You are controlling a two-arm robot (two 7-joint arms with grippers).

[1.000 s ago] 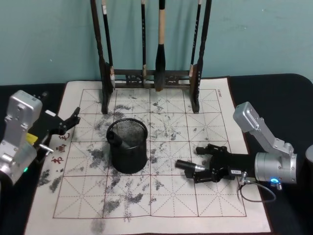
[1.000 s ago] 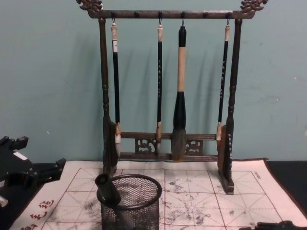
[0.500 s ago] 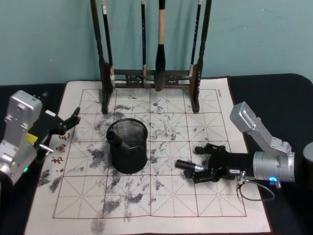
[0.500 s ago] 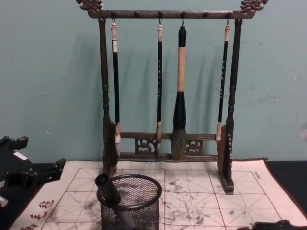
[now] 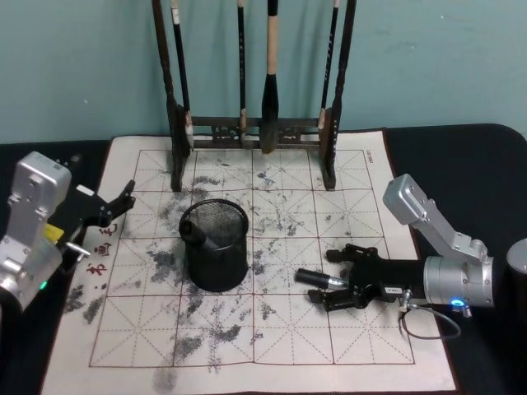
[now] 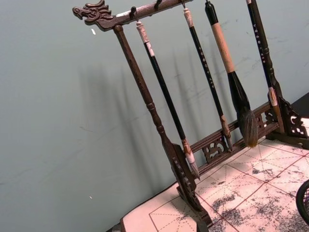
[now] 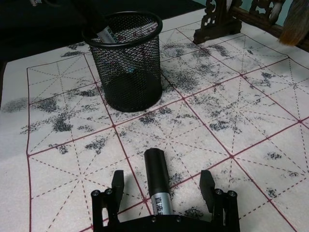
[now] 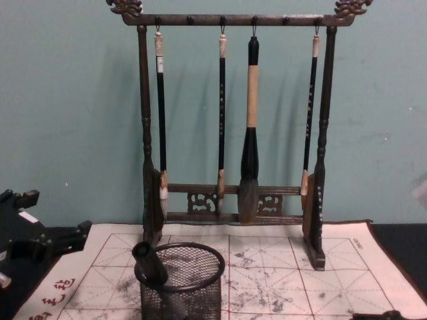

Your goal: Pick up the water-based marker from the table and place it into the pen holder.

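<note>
Head view takes in the dark table and its ink-stained white mat, with the wooden brush rack standing well beyond both grippers at the far edge of the mat.

The left gripper is parked at the mat's left edge, well apart from the work, its two black fingers spread and holding nothing.

The right gripper lies low over the mat. Over the last second its arm has settled slightly lower and drawn in a touch. In the chest view, the sliver of it at the bottom edge has sunk a little.

The pen holder stands ahead of the right gripper's fingertips and a little to its left, apart from it. A black-capped pen already leans against its rim.

The water-based marker has not moved. It lies flat on the mat between the right gripper's fingers.

In the right wrist view, the two fingers stand wide apart on either side of the barrel, with a gap on each side. The black cap points out past the fingertips toward the holder.

My reading is that the approach is finished and the grasp has not begun. Closing on the barrel looks like the next move, then a lift high enough to clear the holder's rim.
</note>
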